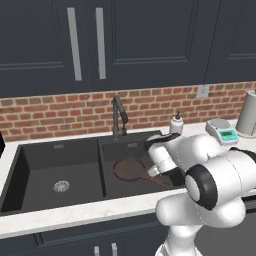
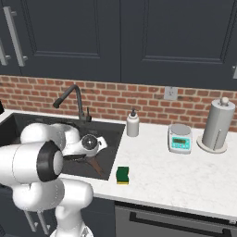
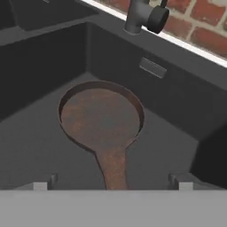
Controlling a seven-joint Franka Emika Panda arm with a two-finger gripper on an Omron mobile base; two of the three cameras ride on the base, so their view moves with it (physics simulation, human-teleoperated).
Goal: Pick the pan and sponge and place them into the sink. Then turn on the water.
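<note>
Pan (image 3: 101, 117) flat in sink (image 3: 40, 80), unlabelled.

Reddish-brown pan (image 3: 101, 116) flat on right basin floor of black sink (image 1: 30, 165), handle toward gripper (image 3: 113, 182), directly beneath. Yellow-green sponge (image 2: 122, 175) on counter, beside gripper.

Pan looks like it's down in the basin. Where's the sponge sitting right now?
The sponge sits on the white counter in the right base view, near the front edge, just right of the sink and in front of the soap bottle.
</note>
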